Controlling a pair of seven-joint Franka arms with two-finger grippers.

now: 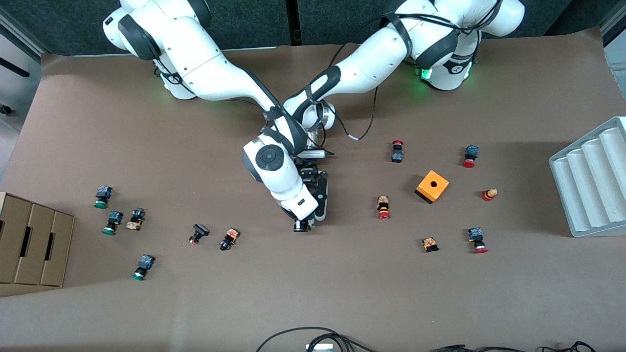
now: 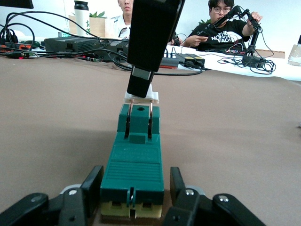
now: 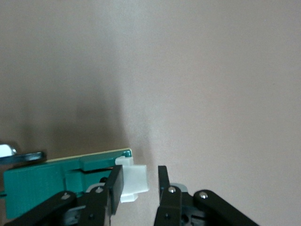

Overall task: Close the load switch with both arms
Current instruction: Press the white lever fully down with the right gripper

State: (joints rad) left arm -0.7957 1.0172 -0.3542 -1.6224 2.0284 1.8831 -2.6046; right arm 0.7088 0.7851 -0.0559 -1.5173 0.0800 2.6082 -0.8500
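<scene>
The load switch [image 2: 134, 160] is a narrow green block lying flat on the brown table at mid-table, with its white sliding piece [image 2: 141, 97] at the end nearer the front camera. In the front view both hands cover it. My left gripper [image 2: 135, 183] straddles the block's other end, open, with a gap showing beside one finger [image 2: 177, 181]. It also shows in the front view [image 1: 320, 198]. My right gripper [image 3: 140, 183] is open around the white piece [image 3: 134, 182], which lies against one finger with a gap to the other. It comes down from above [image 1: 303, 226].
An orange cube with a hole [image 1: 432, 186] and several red-capped push-buttons lie toward the left arm's end. Several green-capped and black buttons lie toward the right arm's end. A cardboard box [image 1: 29, 244] and a white ribbed tray [image 1: 592, 181] stand at the table's two ends.
</scene>
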